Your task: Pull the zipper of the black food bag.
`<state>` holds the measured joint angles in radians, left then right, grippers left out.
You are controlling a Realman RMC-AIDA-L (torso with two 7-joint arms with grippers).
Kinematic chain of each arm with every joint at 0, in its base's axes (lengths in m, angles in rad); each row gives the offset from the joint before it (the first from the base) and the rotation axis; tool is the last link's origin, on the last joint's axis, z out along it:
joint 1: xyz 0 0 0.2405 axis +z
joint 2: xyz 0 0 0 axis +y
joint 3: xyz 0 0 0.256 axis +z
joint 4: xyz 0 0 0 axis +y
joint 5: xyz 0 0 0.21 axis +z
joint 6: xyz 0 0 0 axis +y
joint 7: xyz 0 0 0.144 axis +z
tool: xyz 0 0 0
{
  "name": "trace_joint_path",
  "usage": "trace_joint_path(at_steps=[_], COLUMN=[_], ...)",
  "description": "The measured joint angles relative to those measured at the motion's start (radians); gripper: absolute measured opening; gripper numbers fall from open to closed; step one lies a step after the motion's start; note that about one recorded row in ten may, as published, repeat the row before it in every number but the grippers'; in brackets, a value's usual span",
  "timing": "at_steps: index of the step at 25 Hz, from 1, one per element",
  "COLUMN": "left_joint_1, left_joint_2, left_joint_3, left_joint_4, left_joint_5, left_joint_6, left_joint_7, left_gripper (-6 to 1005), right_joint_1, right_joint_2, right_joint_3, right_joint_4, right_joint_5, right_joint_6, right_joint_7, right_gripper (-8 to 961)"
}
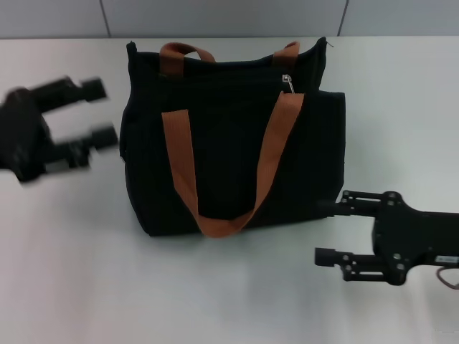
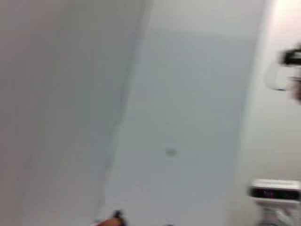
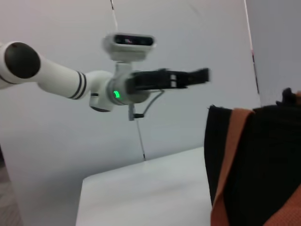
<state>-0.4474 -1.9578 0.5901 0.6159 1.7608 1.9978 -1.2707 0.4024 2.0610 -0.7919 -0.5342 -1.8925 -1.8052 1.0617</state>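
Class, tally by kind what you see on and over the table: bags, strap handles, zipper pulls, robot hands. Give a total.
Black food bag: 1
Strap handles: 2
Zipper pull: 1
Robot hands, left hand and right hand: 2
Total: 6

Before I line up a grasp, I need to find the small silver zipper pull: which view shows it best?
The head view: the small silver zipper pull hangs at the large black fabric bag's top edge, near its right end. The right wrist view shows bag fabric and strap; the left wrist view shows only a sliver of both.

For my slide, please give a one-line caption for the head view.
Black food bag on the table, zipper untouched; left end effector and right end effector open beside it.
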Motion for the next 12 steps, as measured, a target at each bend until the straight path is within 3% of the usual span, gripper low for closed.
trace_joint_path(at_steps=[2,5,6,10,12], left_joint_1=[0.001,0.021,0.021,0.060,0.066], left_joint_2=[-0.011,-0.043,-0.043,-0.077,-0.080], left_joint_3=[0.032,0.200,0.200,0.269,0.268], left_joint_4=[0.001,-0.023,-0.023,-0.089,-0.102], left_joint_5=[0.002,0.016,0.016,0.104,0.120], left_joint_6=[0.009,0.007,0.007,-0.056,-0.077], left_joint_7=[0.030,0.150,0.150,0.265,0.275], left_gripper=[707,762,780,834,832], right_joint_1=[0.009,0.020,0.020,0.016,0.015], right_joint_2=[0.000,0.002,0.002,0.004,0.006], right_joint_3=[-0.002,-0.003,-0.003,-0.003,-0.003], right_joint_4=[0.012,0.038,0.038,0.077,0.085], right_joint_5=[-0.002,-0.014,-0.014,-0.033,-0.037], right_joint_6=[0.004,0.008,0.008,0.015,0.018], right_joint_7=[-0.005,-0.041,-0.041,-0.108,-0.128], right_gripper=[712,712,712,713,713])
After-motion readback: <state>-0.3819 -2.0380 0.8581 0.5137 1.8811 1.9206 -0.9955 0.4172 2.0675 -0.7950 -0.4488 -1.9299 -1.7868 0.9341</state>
